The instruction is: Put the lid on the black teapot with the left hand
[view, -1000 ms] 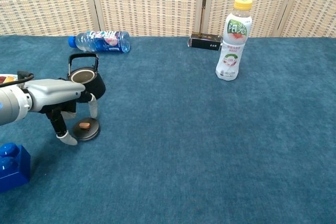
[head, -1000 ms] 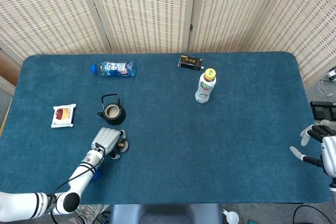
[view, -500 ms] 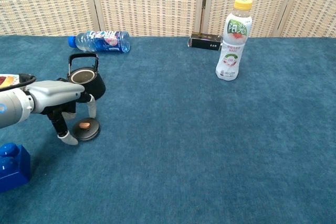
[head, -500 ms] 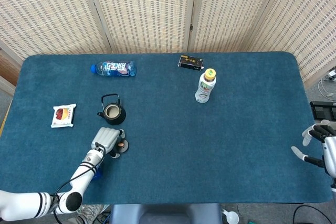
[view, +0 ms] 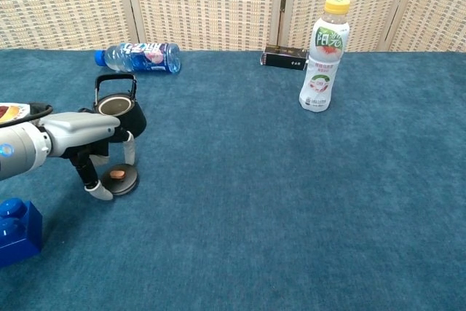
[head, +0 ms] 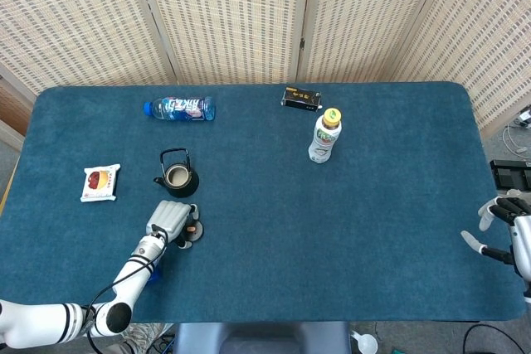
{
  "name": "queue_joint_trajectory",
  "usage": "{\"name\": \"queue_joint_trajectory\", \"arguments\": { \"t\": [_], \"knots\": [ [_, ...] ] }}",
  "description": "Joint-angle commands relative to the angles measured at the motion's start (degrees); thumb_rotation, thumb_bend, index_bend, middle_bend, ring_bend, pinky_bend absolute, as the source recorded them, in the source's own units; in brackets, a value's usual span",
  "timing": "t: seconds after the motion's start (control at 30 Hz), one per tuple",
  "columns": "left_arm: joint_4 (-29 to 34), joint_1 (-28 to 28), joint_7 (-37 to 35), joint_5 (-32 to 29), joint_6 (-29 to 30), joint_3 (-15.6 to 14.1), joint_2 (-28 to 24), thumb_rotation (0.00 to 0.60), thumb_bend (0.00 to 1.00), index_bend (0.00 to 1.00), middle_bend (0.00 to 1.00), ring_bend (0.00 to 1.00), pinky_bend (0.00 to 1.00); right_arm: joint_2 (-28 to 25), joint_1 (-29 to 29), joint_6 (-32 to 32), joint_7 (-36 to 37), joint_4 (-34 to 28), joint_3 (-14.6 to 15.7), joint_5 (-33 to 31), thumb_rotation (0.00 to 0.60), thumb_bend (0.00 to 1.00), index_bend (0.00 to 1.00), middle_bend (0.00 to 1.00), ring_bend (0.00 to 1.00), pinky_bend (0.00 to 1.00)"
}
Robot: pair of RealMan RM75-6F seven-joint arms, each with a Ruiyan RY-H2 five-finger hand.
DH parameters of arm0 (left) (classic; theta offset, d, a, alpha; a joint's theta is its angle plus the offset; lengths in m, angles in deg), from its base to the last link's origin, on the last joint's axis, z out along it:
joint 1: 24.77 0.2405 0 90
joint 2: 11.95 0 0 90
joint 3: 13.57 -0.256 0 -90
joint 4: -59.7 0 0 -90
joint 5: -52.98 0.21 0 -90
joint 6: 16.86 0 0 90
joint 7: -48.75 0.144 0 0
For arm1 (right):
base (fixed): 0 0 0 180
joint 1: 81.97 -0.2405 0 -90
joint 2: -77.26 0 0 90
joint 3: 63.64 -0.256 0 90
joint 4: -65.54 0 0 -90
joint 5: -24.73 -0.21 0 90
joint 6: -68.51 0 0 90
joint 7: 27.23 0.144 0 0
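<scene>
The black teapot (head: pixel 177 177) stands open-topped on the blue table, its handle up; it also shows in the chest view (view: pixel 121 112). Its flat black lid (view: pixel 121 178) with a brown knob lies on the cloth just in front of the pot, partly hidden in the head view (head: pixel 191 232). My left hand (view: pixel 86 136) hovers over the lid, fingertips (view: pixel 129 154) behind it and the thumb beside its near-left rim, fingers apart. Whether they touch the lid is unclear. My right hand (head: pixel 508 232) hovers above the table's right edge, fingers spread, holding nothing.
A water bottle (head: pixel 181 108) lies at the back left. A yellow-capped drink bottle (head: pixel 324 136) stands at centre back near a small black box (head: pixel 300 98). A snack packet (head: pixel 100 182) lies left of the pot. A blue brick (view: pixel 16 229) sits near my left forearm.
My left hand has drawn in slightly, its thumb tip now closer to the lid's rim. The lid and teapot have not moved. The right hand is nearly still.
</scene>
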Motion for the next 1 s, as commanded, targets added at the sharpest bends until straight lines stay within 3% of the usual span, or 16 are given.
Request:
{"name": "queue_joint_trajectory", "arguments": {
  "t": [0.03,1.0],
  "knots": [
    [-0.1,0.0,-0.1,0.0,0.0,0.1,0.1,0.600,0.04,0.40,1.00,1.00,1.00,0.0,0.0,0.0,0.1,0.0,0.0,0.0,0.600,0.15,0.67,0.50,0.38,0.50],
    [-1.5,0.7,-1.4,2.2,0.5,0.1,0.7,0.600,0.04,0.48,1.00,1.00,1.00,-0.1,0.0,-0.3,0.4,0.2,-0.1,-0.2,0.600,0.15,0.67,0.50,0.38,0.50]
  ]
}}
